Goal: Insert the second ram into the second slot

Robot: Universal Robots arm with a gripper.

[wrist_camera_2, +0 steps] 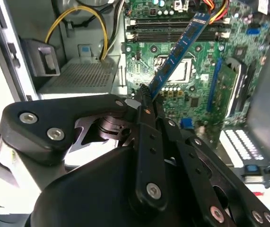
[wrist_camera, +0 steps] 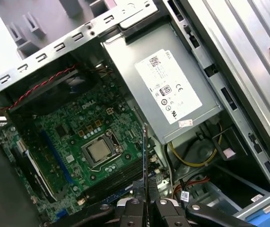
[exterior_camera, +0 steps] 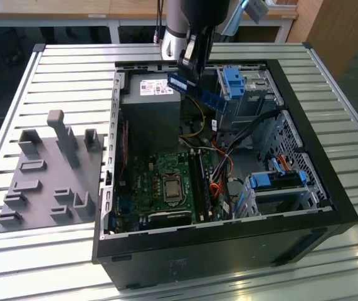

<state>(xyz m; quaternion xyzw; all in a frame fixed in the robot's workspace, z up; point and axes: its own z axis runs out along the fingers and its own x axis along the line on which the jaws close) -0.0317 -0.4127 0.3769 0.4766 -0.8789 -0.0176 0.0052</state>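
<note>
A: State of the gripper?
B: We see it pinching the second ram near its middle, tilted, up over the open case near the power supply.
A: Slots?
B: Ram's well apart from the motherboard slots; maybe one's filled, we can't tell.

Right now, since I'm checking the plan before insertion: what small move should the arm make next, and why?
Probably a short carry toward the slots while lowering. The pincer is shut on the ram, which hangs above the case, near the power supply and well apart from the slots, so closing that gap looks like the first need.
</note>
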